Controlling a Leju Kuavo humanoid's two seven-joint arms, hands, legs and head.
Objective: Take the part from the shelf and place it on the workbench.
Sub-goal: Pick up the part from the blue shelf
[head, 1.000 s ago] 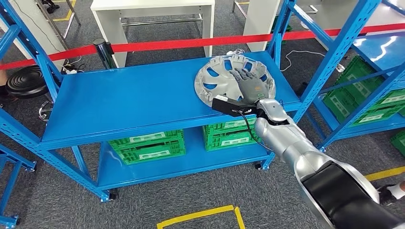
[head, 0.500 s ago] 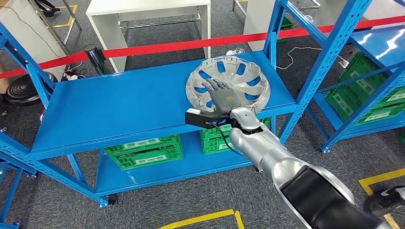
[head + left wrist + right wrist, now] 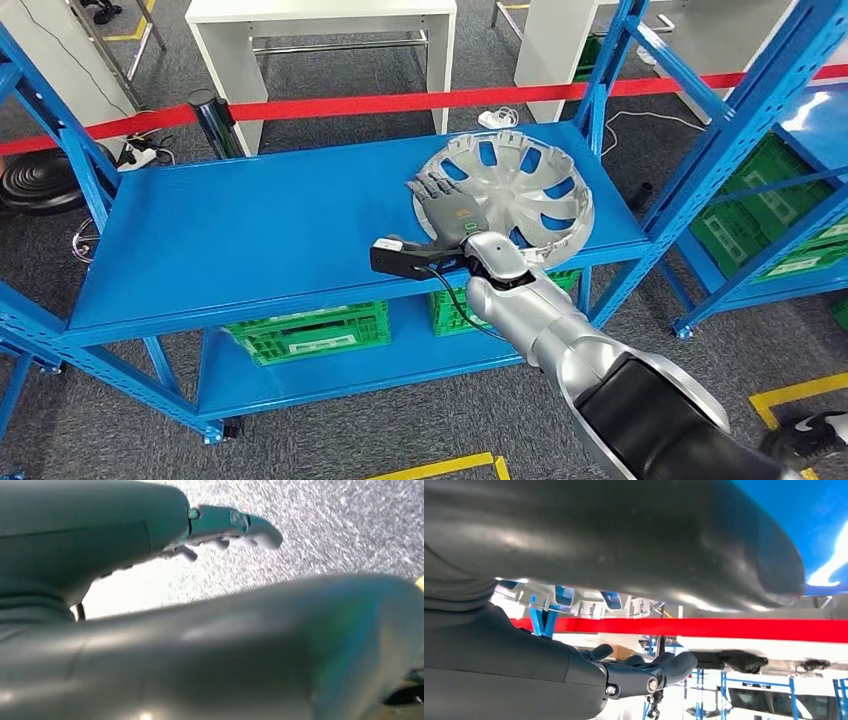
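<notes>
One silver hubcap (image 3: 510, 193) lies on the top blue shelf (image 3: 260, 225), toward its right end, and it is tilted, with the near left rim raised. Our right hand (image 3: 445, 207) sits at that left rim with fingers (image 3: 428, 187) laid flat and spread over the hubcap's edge. We cannot tell from the head view whether the thumb closes beneath the rim. In the right wrist view the fingers (image 3: 664, 666) reach forward, slightly curled, with the hand's own dark thumb (image 3: 634, 540) just above them.

Our left hand (image 3: 220, 527) hangs over grey floor (image 3: 350, 525) in its wrist view, with fingers loosely extended and nothing in it.

On the lower shelf we count two green crates (image 3: 310, 330), the second (image 3: 500, 295) half hidden by the arm. Further green crates (image 3: 770, 200) fill the next rack to the right.

One red tape (image 3: 400, 100) runs across behind the shelf from one black post (image 3: 212, 120). One white table (image 3: 330, 40) stands beyond it.
</notes>
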